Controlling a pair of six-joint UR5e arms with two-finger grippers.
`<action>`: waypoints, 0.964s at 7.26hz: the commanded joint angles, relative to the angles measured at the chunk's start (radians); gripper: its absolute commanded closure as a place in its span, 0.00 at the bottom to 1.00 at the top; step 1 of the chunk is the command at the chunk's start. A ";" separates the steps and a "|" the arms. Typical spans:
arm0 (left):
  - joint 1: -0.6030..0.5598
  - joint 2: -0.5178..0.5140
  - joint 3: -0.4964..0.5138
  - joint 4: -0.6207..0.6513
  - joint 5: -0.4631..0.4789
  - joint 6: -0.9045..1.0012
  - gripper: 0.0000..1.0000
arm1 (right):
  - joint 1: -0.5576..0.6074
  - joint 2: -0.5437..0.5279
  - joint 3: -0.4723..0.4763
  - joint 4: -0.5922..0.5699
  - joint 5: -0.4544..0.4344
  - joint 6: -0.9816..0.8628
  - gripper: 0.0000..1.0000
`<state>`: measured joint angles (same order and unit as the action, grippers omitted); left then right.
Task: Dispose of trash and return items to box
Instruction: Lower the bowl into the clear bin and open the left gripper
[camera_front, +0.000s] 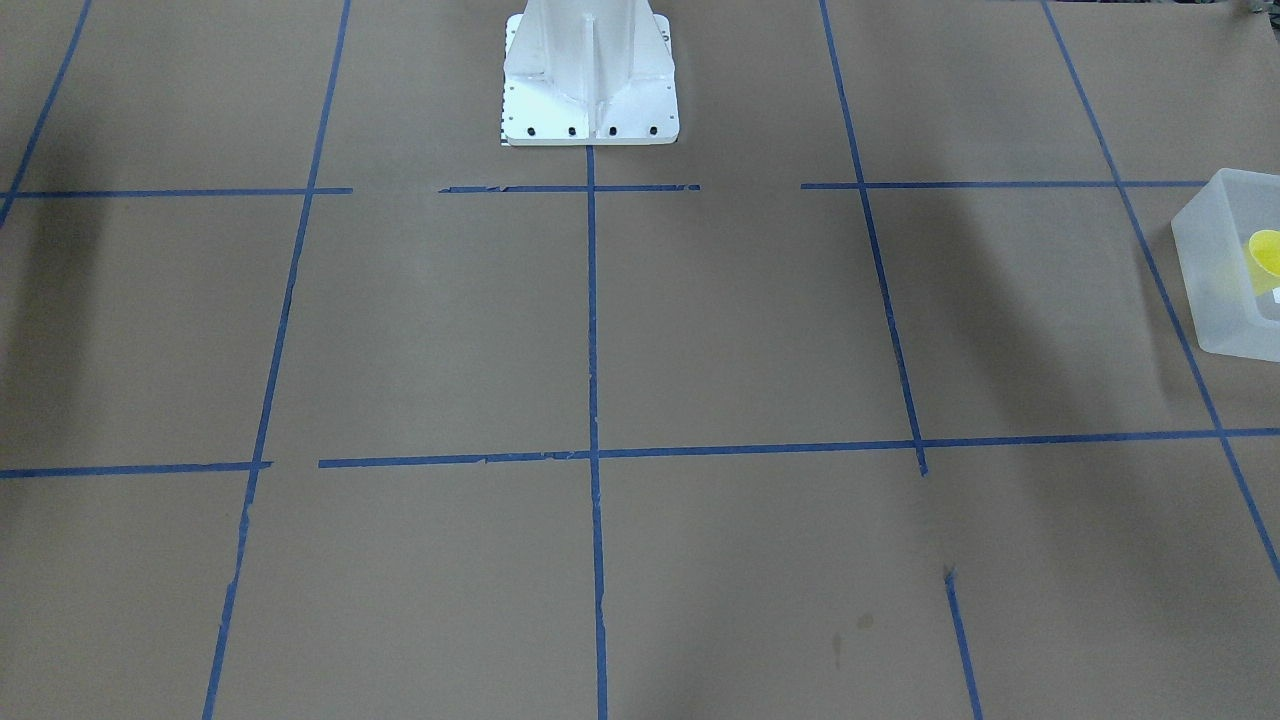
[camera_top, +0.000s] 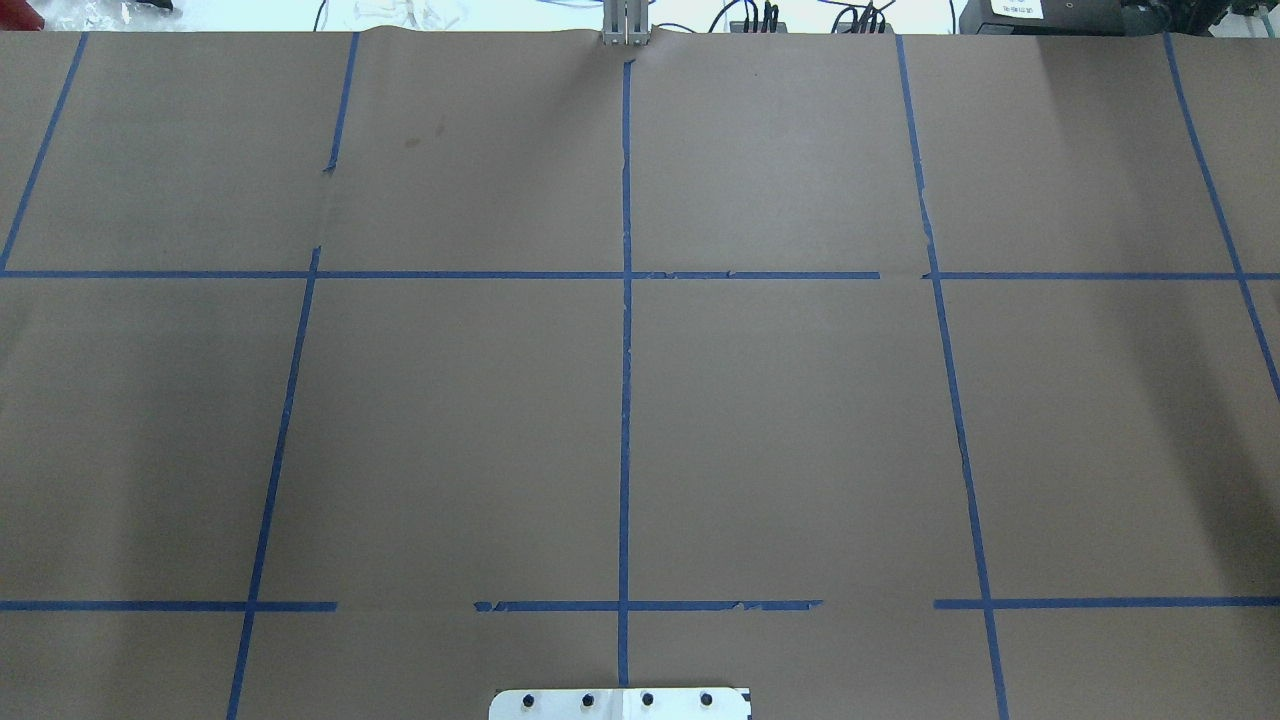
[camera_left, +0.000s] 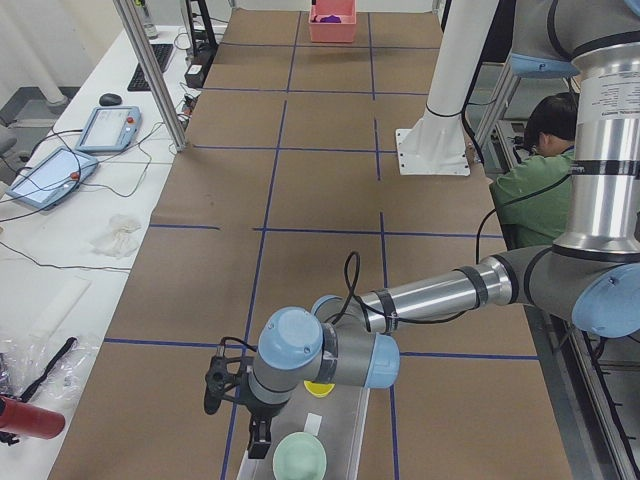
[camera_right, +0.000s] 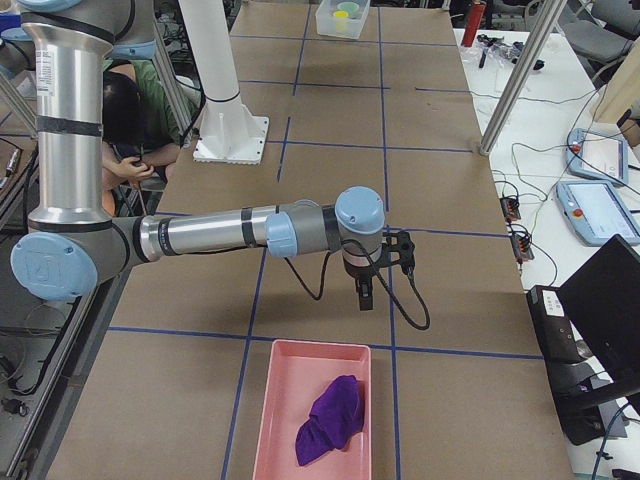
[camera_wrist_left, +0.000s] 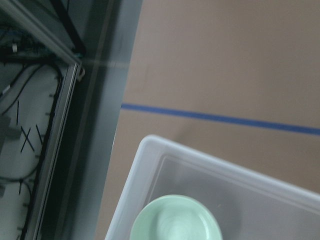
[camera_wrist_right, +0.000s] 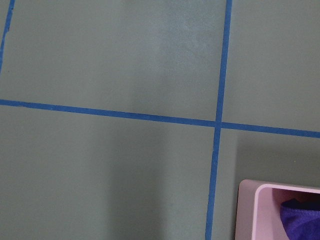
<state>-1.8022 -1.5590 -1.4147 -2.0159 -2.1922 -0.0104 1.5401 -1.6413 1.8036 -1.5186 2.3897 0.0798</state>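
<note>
Brown paper covers the worktop (camera_top: 450, 420), marked into a grid by blue tape lines (camera_top: 624, 400). A white base plate (camera_top: 620, 703) with four dark bolts sits at bottom centre. Cables (camera_top: 760, 18) and a metal post (camera_top: 626, 25) line the top edge.

The box (camera_front: 1215, 290) sits at the left end of the table (camera_top: 450, 420), with the cup (camera_front: 1265, 252) and bowl (camera_wrist_left: 175, 222) inside; the tray (camera_right: 265, 420), with a cloth (camera_right: 330, 418) in it, sits at the right end.

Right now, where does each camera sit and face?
Front-facing: opposite robot, steeply down; pedestal, box, cup.
Overhead: behind robot, forward-down; only pedestal's foot.
Exterior left: left end; near left arm above box, bowl.
Exterior right: right end; near right arm, pink tray.
Left wrist: down onto box, bowl.
Right wrist: down onto tray corner.
Shared: bowl, both left views.
</note>
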 joint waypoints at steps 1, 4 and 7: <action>0.070 -0.007 -0.055 -0.180 -0.010 0.006 0.00 | 0.000 0.000 0.000 0.000 0.000 0.000 0.00; 0.222 -0.013 -0.178 0.019 -0.070 -0.005 0.00 | 0.000 -0.003 0.000 0.006 0.000 0.000 0.00; 0.224 -0.027 -0.260 0.356 -0.067 0.124 0.00 | 0.000 -0.006 0.000 0.009 -0.009 0.000 0.00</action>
<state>-1.5796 -1.5911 -1.6639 -1.7558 -2.2593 0.0321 1.5401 -1.6461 1.8045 -1.5091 2.3845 0.0797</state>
